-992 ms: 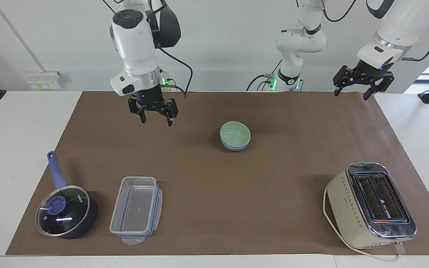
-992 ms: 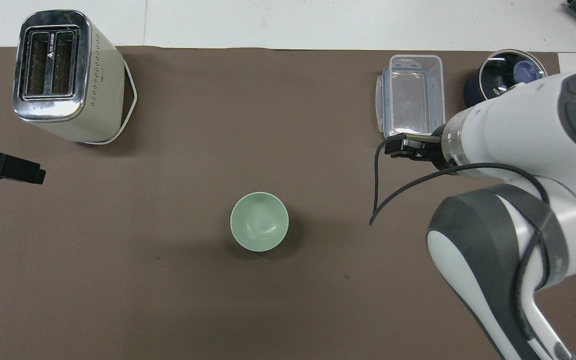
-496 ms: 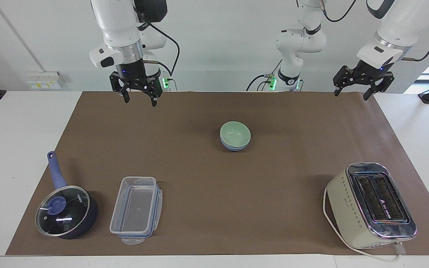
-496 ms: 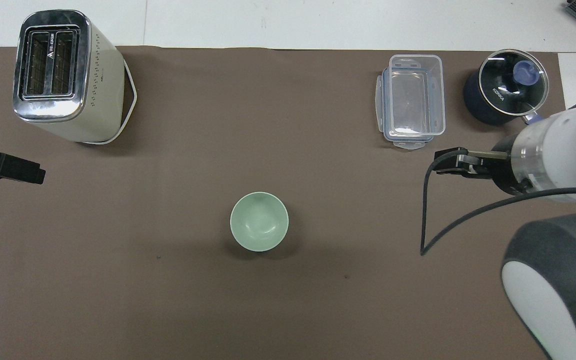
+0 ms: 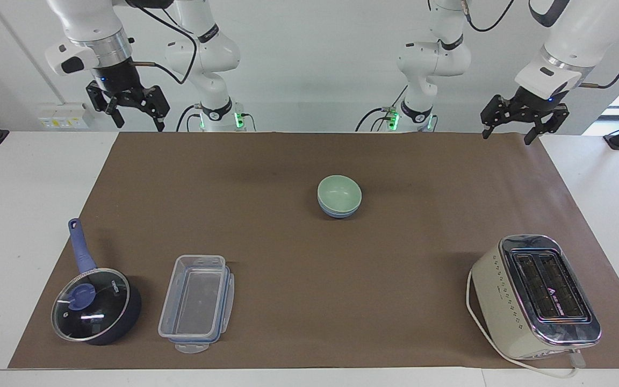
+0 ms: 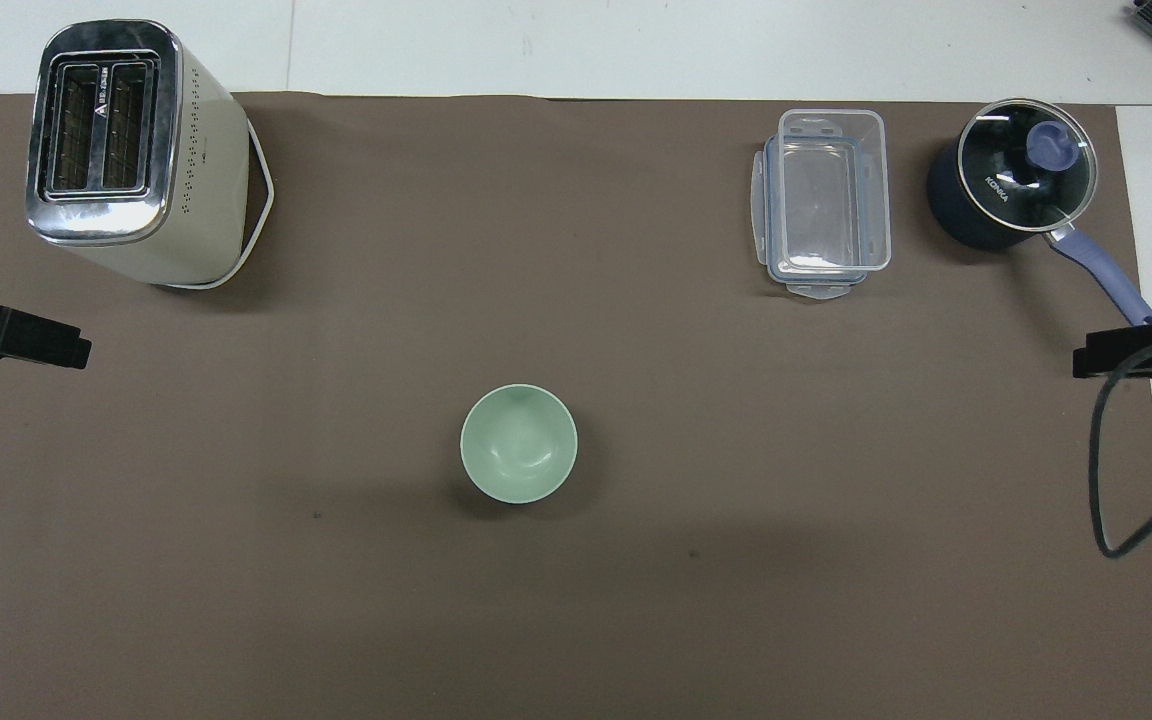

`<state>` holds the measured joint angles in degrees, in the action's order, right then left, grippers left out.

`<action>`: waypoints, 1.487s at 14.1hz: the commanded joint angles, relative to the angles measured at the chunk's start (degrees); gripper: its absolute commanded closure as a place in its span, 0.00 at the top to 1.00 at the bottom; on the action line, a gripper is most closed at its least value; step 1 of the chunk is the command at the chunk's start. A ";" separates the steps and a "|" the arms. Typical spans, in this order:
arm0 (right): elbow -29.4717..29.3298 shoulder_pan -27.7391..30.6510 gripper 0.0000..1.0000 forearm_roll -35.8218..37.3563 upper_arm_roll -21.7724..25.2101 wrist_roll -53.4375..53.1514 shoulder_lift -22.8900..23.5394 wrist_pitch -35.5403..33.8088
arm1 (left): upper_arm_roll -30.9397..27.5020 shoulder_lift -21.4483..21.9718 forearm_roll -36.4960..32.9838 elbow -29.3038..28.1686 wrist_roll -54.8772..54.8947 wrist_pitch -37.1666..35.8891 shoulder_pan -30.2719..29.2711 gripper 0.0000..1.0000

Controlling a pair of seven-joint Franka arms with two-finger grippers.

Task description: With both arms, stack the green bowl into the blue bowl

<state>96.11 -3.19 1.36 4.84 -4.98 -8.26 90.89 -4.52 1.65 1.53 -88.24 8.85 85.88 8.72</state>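
Observation:
The green bowl [image 5: 339, 192] sits nested inside the blue bowl [image 5: 338, 212] in the middle of the brown mat. Only the blue bowl's lower rim shows under it. In the overhead view the green bowl [image 6: 519, 443] hides the blue bowl. My right gripper [image 5: 138, 126] hangs open and empty in the air over the mat's corner at the right arm's end. Its tip also shows in the overhead view [image 6: 1131, 352]. My left gripper [image 5: 506, 138] waits open and empty over the mat's corner at the left arm's end, and shows in the overhead view [image 6: 26, 340].
A cream toaster [image 5: 538, 295] stands farther from the robots at the left arm's end. A clear plastic container [image 5: 196, 303] and a dark blue lidded saucepan [image 5: 94, 303] stand farther from the robots at the right arm's end. The brown mat [image 5: 288, 258] covers the table.
My right gripper has risen and swung from over the mat beside the bowls out to its own end of the table. The left arm and the stacked bowls have not moved.

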 commanded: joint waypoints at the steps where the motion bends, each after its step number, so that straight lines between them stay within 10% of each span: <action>1: -0.22 0.99 1.00 0.05 -0.45 1.72 -0.01 -0.97 | 0.56 1.07 -0.65 -1.05 -0.59 0.43 -0.54 1.00; 21: 1.72 2.04 1.00 -0.12 -1.15 5.59 -1.06 -1.50 | 0.56 2.74 -0.65 -0.79 -0.59 0.34 -0.46 1.00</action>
<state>96.57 -1.84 1.38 4.11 -0.82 -8.49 88.52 -4.46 2.71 1.53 -88.13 8.84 85.88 8.72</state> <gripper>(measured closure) 0.000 0.000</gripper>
